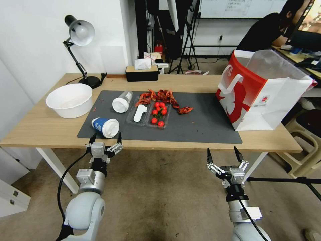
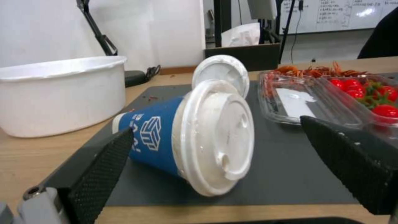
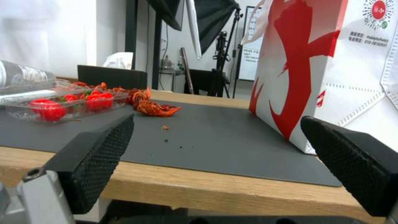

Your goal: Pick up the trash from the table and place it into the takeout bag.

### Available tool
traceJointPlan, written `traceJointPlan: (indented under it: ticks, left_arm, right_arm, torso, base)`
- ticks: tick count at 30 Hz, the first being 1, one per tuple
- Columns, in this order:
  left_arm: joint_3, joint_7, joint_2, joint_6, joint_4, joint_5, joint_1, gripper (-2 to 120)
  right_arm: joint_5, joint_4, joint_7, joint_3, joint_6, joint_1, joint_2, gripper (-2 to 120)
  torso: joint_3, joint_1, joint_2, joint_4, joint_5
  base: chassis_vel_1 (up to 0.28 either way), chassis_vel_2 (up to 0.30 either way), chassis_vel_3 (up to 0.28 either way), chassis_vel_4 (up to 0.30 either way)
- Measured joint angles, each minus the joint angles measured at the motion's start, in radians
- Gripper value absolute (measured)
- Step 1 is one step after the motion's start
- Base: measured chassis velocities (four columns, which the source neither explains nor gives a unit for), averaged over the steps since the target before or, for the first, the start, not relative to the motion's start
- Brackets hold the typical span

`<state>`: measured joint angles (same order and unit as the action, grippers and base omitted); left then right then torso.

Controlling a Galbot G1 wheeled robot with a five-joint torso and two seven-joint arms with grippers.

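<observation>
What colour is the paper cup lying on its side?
Blue with a white lid; left wrist view shows the paper cup best.

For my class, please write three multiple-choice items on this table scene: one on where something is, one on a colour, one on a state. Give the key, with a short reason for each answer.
1. Where does the takeout bag stand?
A. at the table's right end
B. beside the lamp
C. on the floor

2. What colour is the paper cup nearest the left gripper?
A. green with a black lid
B. blue with a white lid
C. plain yellow

3. How does that paper cup rest?
A. upright
B. stacked inside the white bowl
C. on its side on the grey mat

Key: 1 A, the head view shows the bag at the right end of the table. 2 B, the left wrist view shows a blue wall and a white lid. 3 C, its lid faces sideways toward the open left gripper; the bowl sits apart.
</observation>
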<state>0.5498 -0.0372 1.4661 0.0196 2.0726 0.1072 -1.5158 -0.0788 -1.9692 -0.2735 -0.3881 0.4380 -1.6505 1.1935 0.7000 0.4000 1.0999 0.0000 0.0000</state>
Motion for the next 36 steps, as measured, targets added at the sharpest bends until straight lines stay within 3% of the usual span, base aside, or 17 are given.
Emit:
traceJointPlan:
  ticks: [17,36]
  left_arm:
    - [0.002,-0.004,-0.09,0.043,-0.117,0.063,0.147,97]
    - [-0.035,-0.056,-0.077,0.089,-0.124,0.039,0.168,98]
  right_arm:
    - [0.012,0.0,-0.011,0.007,-0.017,0.013,0.014,99]
    - [0.025,0.004,-0.018,0.012,-0.021,0.017,0.021,98]
  torso:
    - [0.0,0.0,0.0,0.0,0.0]
    - [0.0,0.0,0.0,0.0,0.0001]
  base:
    - [0.0,0.0,0.0,0.0]
    - [0.0,0.0,0.0,0.0]
